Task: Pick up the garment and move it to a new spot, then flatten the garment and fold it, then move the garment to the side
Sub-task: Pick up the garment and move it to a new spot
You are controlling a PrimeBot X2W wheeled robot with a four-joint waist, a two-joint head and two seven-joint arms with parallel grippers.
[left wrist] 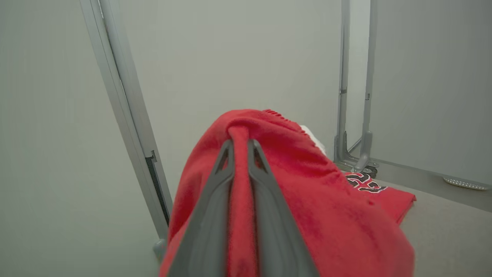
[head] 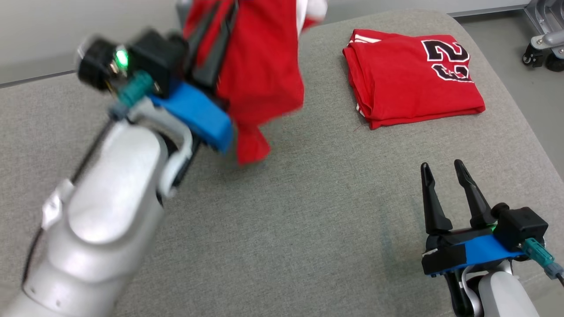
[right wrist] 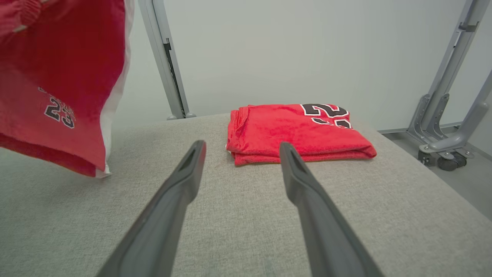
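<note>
Fingers of left gripper point(left wrist: 240, 143) clenched on a pinched ridge of the red garment point(left wrist: 307, 200); cloth draped over and below them, lower edge near the grey cushion point(head: 308, 220), contact unclear. Fingers of right gripper point(head: 440, 166) spread, released, gripping nothing, low over cushion. Folded red jersey point(head: 410, 79) flat ahead of right fingertips.

The counter point(head: 308, 229) is covered in grey woven cloth, matt and slightly coarse. The hanging garment point(head: 260, 66) and the folded garment point(head: 410, 83) are made of soft red cloth with a fuzzy nap. Dark matt plastic is seen on the right claw point(head: 442, 166), and a pale glossy shell on the left forearm point(head: 110, 207).
</note>
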